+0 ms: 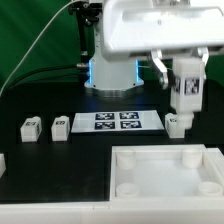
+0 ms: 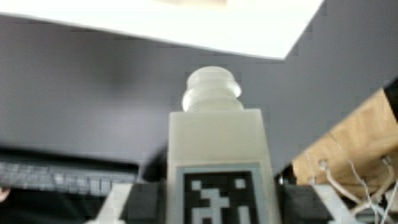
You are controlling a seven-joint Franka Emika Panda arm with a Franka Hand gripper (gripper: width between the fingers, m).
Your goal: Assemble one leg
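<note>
The leg [image 2: 217, 140] is up in the air: a smooth white plastic post with a squared body, a stepped rounded peg at its tip and a black-and-white tag on one face. The gripper [image 1: 186, 80] pinches it between its fingers above the matte black table [image 1: 60, 155]. Just below lies a second post [image 1: 178, 125], beside the flat marker board [image 1: 115, 122]. The big square tray piece [image 1: 150, 185], with round corner sockets, lies in the foreground.

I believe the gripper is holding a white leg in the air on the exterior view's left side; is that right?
Not quite. The gripper is holding the white leg in the air on the exterior view's right side, not its left. The exterior view shows this.
</note>
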